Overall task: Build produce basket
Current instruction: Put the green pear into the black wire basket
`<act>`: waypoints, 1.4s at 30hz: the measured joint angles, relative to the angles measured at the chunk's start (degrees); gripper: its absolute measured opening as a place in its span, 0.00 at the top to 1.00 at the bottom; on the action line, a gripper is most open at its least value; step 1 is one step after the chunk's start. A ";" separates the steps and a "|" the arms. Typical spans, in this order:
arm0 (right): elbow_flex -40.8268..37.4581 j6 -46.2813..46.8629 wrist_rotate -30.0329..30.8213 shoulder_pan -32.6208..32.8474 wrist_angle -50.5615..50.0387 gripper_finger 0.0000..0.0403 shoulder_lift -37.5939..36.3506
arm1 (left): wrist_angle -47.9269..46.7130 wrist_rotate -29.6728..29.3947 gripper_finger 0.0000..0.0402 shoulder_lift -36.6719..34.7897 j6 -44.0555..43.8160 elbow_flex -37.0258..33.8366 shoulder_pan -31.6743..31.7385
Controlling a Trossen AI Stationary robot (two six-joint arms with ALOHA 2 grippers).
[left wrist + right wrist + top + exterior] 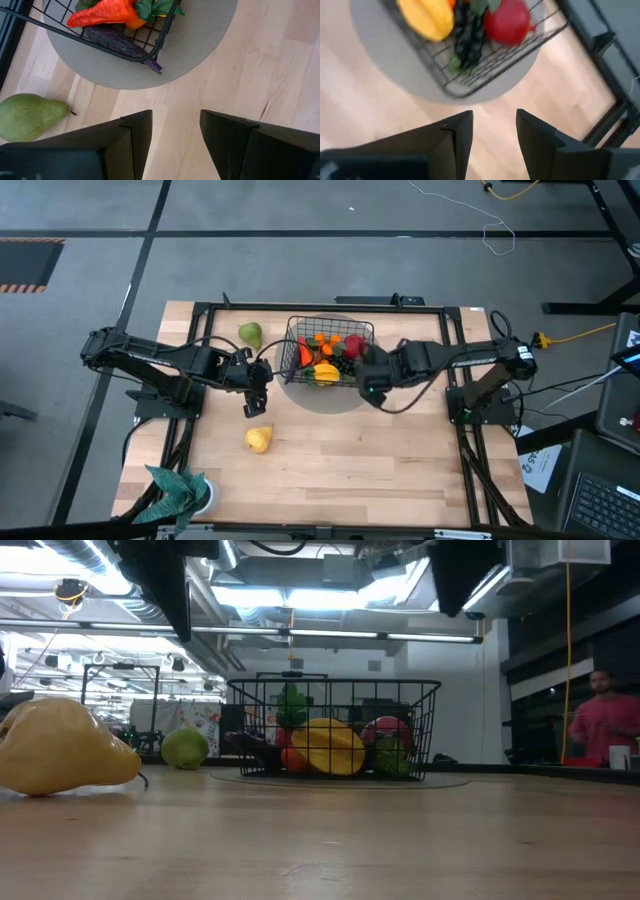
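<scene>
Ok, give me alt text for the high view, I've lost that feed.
Top-down view of a wooden table: a black wire basket on a grey round mat holds mixed produce, flanked by the left pincer and right pincer, both open and empty. A green pear and a yellow pear lie outside the basket on the left pincer's side; a teal plant sits at a corner.

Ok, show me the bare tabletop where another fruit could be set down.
Widest free patch: the wood nearer the front edge, right of the yellow pear and below the round mat. A smaller strip lies between the green pear and the left rail. Crowded: the basket, with the left pincer and right pincer flanking it.
</scene>
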 joint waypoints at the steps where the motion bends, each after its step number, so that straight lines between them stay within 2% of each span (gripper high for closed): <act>1: 0.00 0.88 -0.32 0.94 -0.51 0.66 0.00 | 0.00 0.00 0.62 0.00 -0.02 0.00 0.02; 12: -0.02 0.85 0.18 11.78 -1.53 0.66 0.02 | 2.14 0.00 0.62 0.00 -0.17 0.02 0.00; 21: -0.02 0.87 7.19 18.14 -1.49 0.66 0.04 | 2.95 0.00 0.62 0.00 -0.15 0.02 0.02; 28: -0.02 1.03 7.26 19.93 -1.47 0.66 0.04 | 3.05 0.00 0.62 0.00 -0.61 0.00 -0.01; 32: -0.02 0.88 7.22 20.07 -1.47 0.66 0.04 | 6.94 0.09 0.62 0.60 -6.75 -0.78 -0.47; 36: -0.02 0.78 7.24 20.07 -1.47 0.66 0.04 | 8.88 0.12 0.62 0.70 -4.64 -0.87 -0.31; 42: -0.02 0.56 7.63 20.04 -1.47 0.66 0.04 | 12.51 0.09 0.62 0.76 -5.99 -0.87 -0.30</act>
